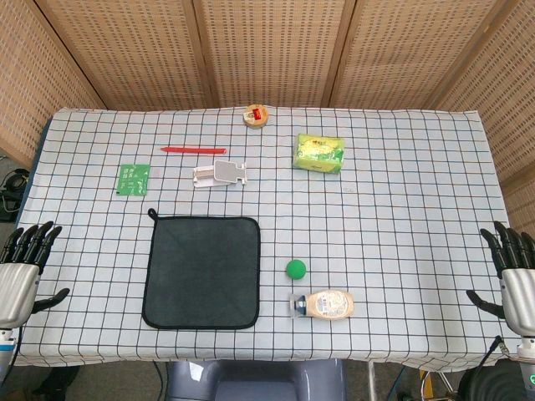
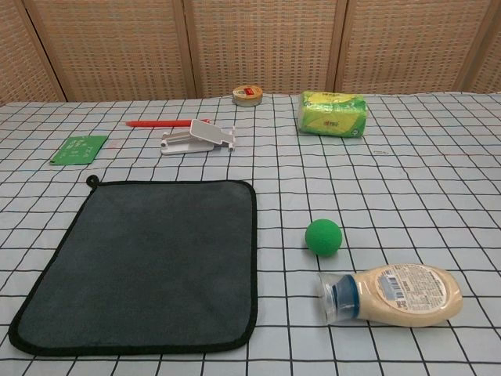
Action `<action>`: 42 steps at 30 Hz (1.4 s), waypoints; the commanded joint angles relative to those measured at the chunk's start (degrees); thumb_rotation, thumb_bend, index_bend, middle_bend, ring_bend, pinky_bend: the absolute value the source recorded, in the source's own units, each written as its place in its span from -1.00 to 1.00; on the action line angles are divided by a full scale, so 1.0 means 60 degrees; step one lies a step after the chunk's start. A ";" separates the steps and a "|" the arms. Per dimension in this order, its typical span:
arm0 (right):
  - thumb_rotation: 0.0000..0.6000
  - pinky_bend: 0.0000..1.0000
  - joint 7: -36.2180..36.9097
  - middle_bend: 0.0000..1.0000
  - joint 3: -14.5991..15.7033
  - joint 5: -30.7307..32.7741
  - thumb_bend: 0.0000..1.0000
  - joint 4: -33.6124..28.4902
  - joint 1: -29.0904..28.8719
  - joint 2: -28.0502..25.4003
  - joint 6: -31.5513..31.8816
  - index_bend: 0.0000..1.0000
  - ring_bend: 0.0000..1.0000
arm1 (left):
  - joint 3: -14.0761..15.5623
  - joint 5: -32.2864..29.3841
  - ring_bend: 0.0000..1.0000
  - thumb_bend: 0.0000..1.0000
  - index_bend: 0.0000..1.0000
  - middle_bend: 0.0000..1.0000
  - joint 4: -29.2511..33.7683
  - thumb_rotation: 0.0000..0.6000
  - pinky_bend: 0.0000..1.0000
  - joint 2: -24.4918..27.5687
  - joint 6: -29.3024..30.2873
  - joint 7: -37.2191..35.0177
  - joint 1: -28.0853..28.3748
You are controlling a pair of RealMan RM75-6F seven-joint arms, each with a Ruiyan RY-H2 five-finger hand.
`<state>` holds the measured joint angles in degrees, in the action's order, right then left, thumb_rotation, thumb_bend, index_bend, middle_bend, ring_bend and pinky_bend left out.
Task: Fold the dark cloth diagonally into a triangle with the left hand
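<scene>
Flat unfolded dark cloth (image 1: pixel 201 272)

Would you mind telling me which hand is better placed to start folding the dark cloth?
The left hand. It hangs open at the table's left edge, close beside the dark cloth, which lies flat on that side. The right hand is at the far right edge, beyond the green ball and bottle.

A small green ball (image 1: pixel 296 268) is sitting just above a lying squeeze bottle (image 1: pixel 324 305) at lower centre. A red pen (image 1: pixel 193 149), green card (image 1: pixel 133 179) and yellow-green packet (image 1: pixel 321 153) are lying across the upper frame.
</scene>
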<state>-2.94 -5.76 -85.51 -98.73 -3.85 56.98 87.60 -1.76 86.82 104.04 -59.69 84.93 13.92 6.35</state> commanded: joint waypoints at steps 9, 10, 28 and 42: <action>1.00 -1.00 0.0064 -1.00 -0.0028 0.0058 -1.00 -0.0013 0.0024 -0.0036 0.0023 -0.79 -1.00 | 0.0001 -0.0091 -1.00 -1.00 -1.00 -1.00 0.0023 1.00 -1.00 0.0009 -0.0220 -0.0068 0.0084; 1.00 -1.00 0.0080 -1.00 -0.0035 0.0069 -1.00 -0.0012 0.0028 -0.0044 0.0030 -0.79 -1.00 | -0.0016 -0.0126 -1.00 -1.00 -1.00 -1.00 0.0047 1.00 -1.00 0.0010 -0.0304 -0.0092 0.0132; 1.00 -1.00 -0.0100 -1.00 -0.0147 0.0407 -1.00 0.0054 -0.0027 -0.0018 -0.0122 -0.79 -1.00 | -0.1921 -0.2430 -1.00 -0.18 -0.48 -1.00 -0.1978 1.00 -1.00 -0.1718 -0.6273 0.0314 0.5117; 1.00 -1.00 -0.0012 -1.00 -0.0347 0.1019 -1.00 0.0303 -0.0125 0.0034 -0.0437 -0.78 -1.00 | -0.2206 -0.3209 -1.00 -0.10 -0.35 -1.00 -0.5147 1.00 -1.00 -0.4788 -0.7592 0.0766 0.7503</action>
<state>-3.05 -7.82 -79.43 -96.94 -4.59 57.19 85.01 -14.71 68.27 74.25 -87.32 40.09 18.25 50.36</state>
